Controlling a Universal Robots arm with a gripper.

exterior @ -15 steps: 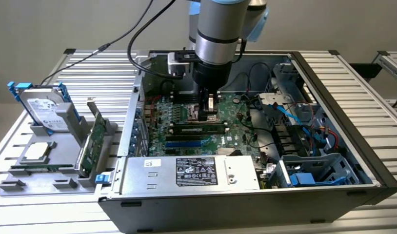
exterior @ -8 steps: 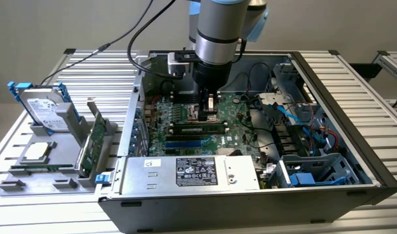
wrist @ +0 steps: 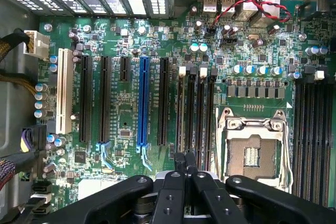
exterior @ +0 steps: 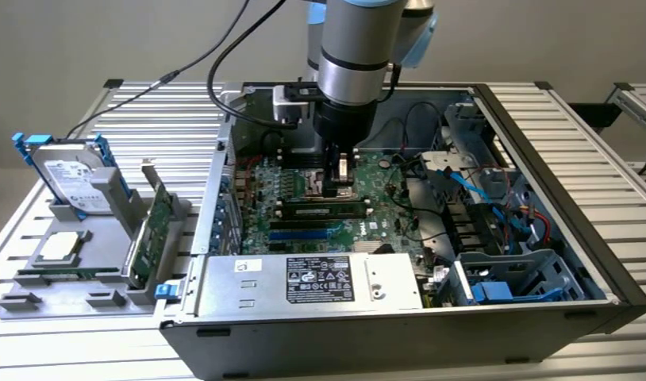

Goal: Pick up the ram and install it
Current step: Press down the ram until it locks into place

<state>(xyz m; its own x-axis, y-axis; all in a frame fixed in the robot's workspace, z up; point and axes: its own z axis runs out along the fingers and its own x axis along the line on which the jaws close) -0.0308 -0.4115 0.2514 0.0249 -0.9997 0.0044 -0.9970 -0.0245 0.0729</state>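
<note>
My pincer (wrist: 185, 162) hangs clenched and empty over the motherboard (wrist: 131, 114).
A ram (exterior: 323, 209) sits slotted; the power supply (exterior: 307, 282) label is unreadable.

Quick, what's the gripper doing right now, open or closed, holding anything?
Gripper: closed, with nothing visible between its fingers, hovering above the motherboard inside the computer case.

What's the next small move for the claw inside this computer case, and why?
Probably a short move down toward the ram. The claw is shut with nothing visible between its fingers, low over the motherboard, while the ram already lies along a slot near the processor socket. I cannot tell whether it is fully seated; pressing down on it would help seat it.
</note>
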